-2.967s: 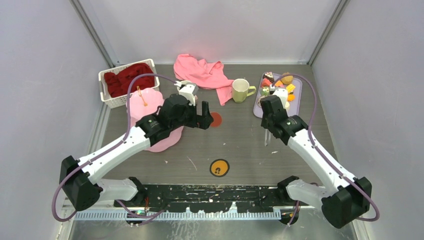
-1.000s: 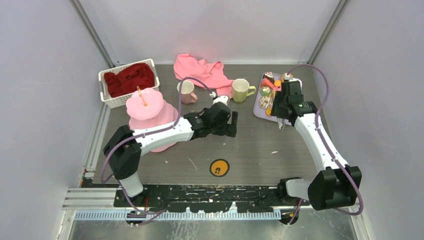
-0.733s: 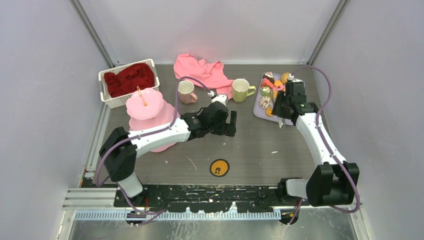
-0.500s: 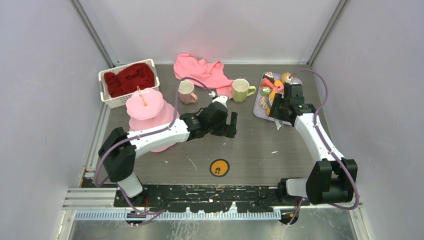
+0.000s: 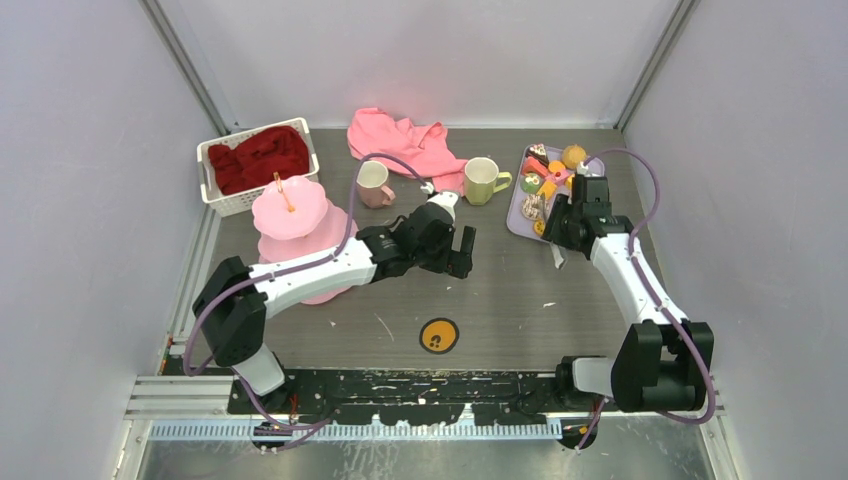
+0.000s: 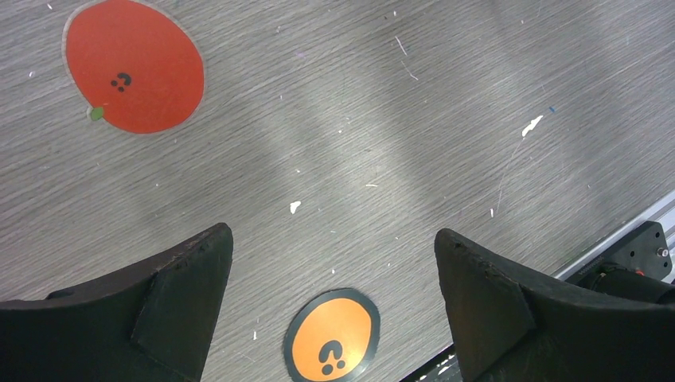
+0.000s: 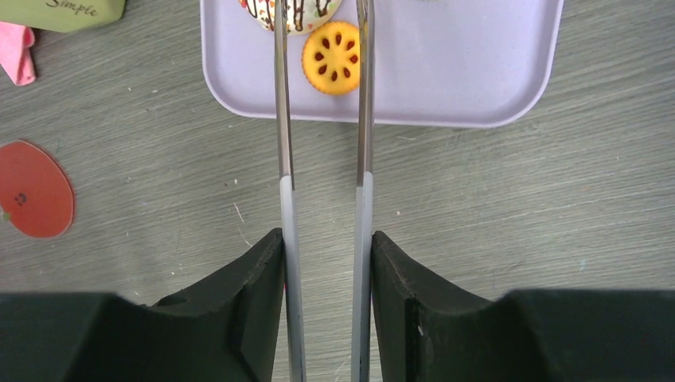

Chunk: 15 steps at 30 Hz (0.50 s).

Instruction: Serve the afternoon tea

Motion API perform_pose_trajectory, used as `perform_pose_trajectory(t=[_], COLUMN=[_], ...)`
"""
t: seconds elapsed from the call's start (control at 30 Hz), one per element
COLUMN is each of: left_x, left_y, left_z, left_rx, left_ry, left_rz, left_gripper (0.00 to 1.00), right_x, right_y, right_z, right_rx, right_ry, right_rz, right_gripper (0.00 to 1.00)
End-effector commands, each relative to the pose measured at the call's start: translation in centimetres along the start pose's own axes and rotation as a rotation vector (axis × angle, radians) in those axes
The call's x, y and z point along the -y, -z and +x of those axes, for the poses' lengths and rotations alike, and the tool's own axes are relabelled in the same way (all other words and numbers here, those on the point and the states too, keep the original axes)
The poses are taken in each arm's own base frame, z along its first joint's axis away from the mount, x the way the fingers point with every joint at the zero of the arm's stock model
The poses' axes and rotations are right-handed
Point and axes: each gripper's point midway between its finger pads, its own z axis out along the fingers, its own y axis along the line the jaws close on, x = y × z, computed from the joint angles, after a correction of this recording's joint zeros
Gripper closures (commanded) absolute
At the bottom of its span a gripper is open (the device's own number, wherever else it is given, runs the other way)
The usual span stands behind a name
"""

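The pink three-tier cake stand [image 5: 290, 215] stands at the left. The pale pink mug [image 5: 373, 184] and the yellow-green mug [image 5: 483, 180] stand upright near the back. Toy pastries [image 5: 548, 175] lie on a lavender tray [image 5: 517, 222]. My left gripper [image 5: 460, 250] is open and empty over bare table [image 6: 334, 247]. My right gripper [image 5: 557, 235] is shut on metal tongs [image 7: 284, 119], whose blades reach over the tray's near edge [image 7: 477, 79]. The blades flank a yellow cookie [image 7: 331, 57] and a chocolate-drizzled pastry [image 7: 298, 9]. Their tips are out of view.
A pink cloth [image 5: 405, 145] lies at the back. A white basket with red cloth [image 5: 255, 160] stands at the back left. A red round sticker [image 6: 134, 65] and an orange one [image 5: 438, 335] are on the table. Grey walls enclose three sides.
The pink mug, near the left gripper three seconds ago, now stands alone by the cloth, and the left gripper has moved right. The right gripper moved up to the tray, then drew back slightly.
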Motion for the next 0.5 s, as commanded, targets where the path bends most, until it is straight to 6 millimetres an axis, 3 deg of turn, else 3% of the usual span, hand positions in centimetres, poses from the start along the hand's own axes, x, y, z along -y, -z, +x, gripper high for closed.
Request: perform_pose_trajectory(t=[0.0, 0.27, 0.47], left_x=[0.85, 0.58, 0.23], left_y=[1.46, 1.58, 1.82], left_z=[-2.27, -2.06, -2.07], left_rx=[0.078, 0.075, 0.083], left_ry=[-0.010, -0.013, -0.011], left_rz=[0.041, 0.031, 0.018], left_gripper=[0.03, 0.03, 0.03], right_x=[-0.39, 0.04, -0.01], right_y=[0.77, 0.15, 0.06], right_z=[-1.83, -2.31, -2.32], right_rx=[0.086, 0.113, 0.103], right_ry=[-0.033, -0.117, -0.157], right_rz=[-0.031, -0.078, -0.132], right_gripper=[0.55, 0.55, 0.66])
